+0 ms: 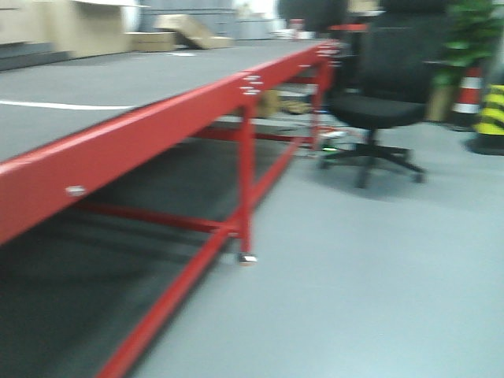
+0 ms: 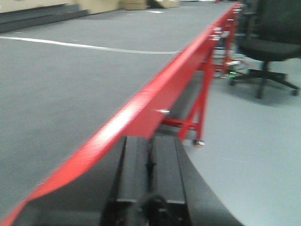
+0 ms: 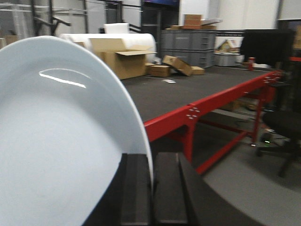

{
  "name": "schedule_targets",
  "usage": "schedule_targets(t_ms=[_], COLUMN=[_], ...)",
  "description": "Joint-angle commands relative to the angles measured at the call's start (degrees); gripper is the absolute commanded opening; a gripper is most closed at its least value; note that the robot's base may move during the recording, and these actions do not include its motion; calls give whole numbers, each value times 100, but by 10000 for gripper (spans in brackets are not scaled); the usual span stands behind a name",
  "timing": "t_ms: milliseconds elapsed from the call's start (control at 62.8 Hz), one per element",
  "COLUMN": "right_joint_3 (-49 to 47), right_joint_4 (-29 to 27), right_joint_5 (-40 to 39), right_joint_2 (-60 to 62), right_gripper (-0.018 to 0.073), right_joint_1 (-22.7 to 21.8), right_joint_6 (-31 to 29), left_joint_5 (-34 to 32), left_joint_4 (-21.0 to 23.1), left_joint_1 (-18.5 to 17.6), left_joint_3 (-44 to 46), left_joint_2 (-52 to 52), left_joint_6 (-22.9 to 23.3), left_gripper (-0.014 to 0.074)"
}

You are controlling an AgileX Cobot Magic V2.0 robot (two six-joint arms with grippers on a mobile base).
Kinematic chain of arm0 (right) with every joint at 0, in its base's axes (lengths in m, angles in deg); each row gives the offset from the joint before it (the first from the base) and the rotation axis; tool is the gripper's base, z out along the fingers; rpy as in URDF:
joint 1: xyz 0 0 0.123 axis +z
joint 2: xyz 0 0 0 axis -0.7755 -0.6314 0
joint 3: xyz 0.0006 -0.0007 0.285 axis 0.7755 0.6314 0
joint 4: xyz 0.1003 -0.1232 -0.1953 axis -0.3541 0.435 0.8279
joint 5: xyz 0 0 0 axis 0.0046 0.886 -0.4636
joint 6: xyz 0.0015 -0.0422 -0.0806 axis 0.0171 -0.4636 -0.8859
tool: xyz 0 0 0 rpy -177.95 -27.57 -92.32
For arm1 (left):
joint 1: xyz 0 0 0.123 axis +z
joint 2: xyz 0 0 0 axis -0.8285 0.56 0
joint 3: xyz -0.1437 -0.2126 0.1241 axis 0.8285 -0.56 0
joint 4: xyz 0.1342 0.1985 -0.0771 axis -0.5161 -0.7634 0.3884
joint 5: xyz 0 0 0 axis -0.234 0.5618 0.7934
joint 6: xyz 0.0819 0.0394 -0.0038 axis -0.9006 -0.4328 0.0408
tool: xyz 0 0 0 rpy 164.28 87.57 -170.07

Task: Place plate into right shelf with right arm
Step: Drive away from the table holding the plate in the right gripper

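The right gripper [image 3: 151,188] is pinching the round, shallow, glossy white plate [image 3: 61,141] by its rim, with the thin edge caught between its two black fingers [image 3: 135,188]. The plate is standing almost on edge. It is rising up and to the left of the right gripper, and its hollow face, which is catching a bright streak of light, is filling the left side of the right wrist view.

Ahead and to the right of this gripper, the long table [image 3: 178,92] with a dark grey top and red metal frame is stretching away. Open brown cardboard boxes [image 3: 124,59], a large white roll [image 3: 117,37] and stacked grey crates [image 3: 188,44] are sitting beyond its far side.

The left gripper [image 2: 150,174] is empty, and its two black fingers are pressing flat against each other. It is hanging just off the table's red edge rail, which is running diagonally ahead of it and to the right. The grey top is spreading out to the left of it, and the pale floor is lying to its right.

Further ahead and to the right, a black swivel office chair [image 1: 386,79] is standing on the floor near the table's far end. A green leafy plant [image 1: 472,31], an orange-and-white traffic cone [image 1: 468,94] and a yellow-and-black striped post [image 1: 492,114] are standing behind the chair. The front and left wrist views are blurring.
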Motion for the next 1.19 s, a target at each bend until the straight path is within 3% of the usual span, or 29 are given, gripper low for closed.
schedule_targets(t_ms=[0, 1179], right_joint_3=[-180, -180], right_joint_4=[51, 51], right_joint_5=[-595, -619], right_joint_2=[-31, -33], right_gripper=[55, 55], right_joint_1=[-18, -18], right_joint_6=[-19, -19], left_joint_5=[-467, -454], left_joint_4=[22, 22], left_joint_1=[-6, -6], left_joint_3=[-48, -48], left_joint_2=[-68, -32], left_joint_6=[14, 14], left_gripper=[-47, -47])
